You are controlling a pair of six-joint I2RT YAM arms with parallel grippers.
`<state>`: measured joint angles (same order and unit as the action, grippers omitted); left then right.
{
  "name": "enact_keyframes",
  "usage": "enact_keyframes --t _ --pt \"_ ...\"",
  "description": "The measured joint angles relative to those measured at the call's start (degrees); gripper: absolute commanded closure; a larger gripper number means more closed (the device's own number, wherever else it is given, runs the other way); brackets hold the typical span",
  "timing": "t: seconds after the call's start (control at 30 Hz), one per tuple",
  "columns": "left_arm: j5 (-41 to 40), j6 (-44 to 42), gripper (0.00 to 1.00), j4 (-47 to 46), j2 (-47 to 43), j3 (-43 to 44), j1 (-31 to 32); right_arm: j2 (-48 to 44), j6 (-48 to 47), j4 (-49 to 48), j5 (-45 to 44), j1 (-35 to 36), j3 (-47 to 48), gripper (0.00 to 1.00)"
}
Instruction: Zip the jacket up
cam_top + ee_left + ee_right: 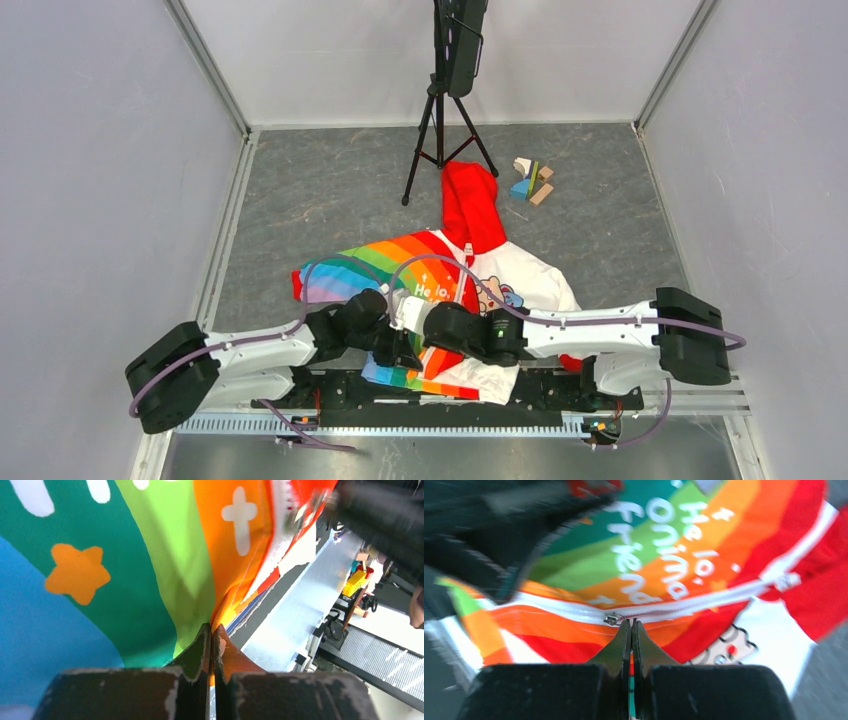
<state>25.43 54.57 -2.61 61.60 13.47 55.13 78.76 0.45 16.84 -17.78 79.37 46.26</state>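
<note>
The jacket (pixel 470 265) lies flat on the grey table, with its red hood (pixel 472 200) at the far end, the rainbow half on the left and the white cartoon half on the right. My left gripper (pixel 388 345) is shut on the rainbow fabric near the bottom hem (pixel 212 630). My right gripper (pixel 408 322) is shut at the white zipper (pixel 704 600). Its tips (pixel 631 623) are against the metal slider (pixel 614 618) and pinch its pull. The right gripper also shows in the left wrist view (pixel 320 502), by the zipper teeth (pixel 280 535).
A black camera tripod (pixel 440 120) stands at the back. A few wooden blocks (pixel 532 182) lie beside the hood. A black mounting rail (pixel 400 395) runs along the near edge under the jacket's hem. Grey walls close in both sides.
</note>
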Motion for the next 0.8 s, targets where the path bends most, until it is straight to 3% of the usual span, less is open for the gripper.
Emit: enact_keyframes --t 0.13,0.37,0.6,0.8 --pt "-1.01 -0.04 0.98 1.6 -1.77 -0.02 0.02 0.92 -1.95 4.63 -8.85 -2.43 1.18 0.99" --pt "-2.27 -0.07 0.98 2.8 -2.84 -0.28 0.02 1.42 -11.63 -0.81 -16.33 -18.49 -0.35 0.99" --pt "-2.34 -0.57 0.98 2.36 -2.23 -0.39 0.13 11.21 -21.51 -7.06 -18.01 -27.76 7.08 0.99" --pt "-3.19 -0.66 0.98 -1.66 -2.69 -0.2 0.09 15.17 -24.94 -8.44 -13.22 -32.5 12.92 1.0"
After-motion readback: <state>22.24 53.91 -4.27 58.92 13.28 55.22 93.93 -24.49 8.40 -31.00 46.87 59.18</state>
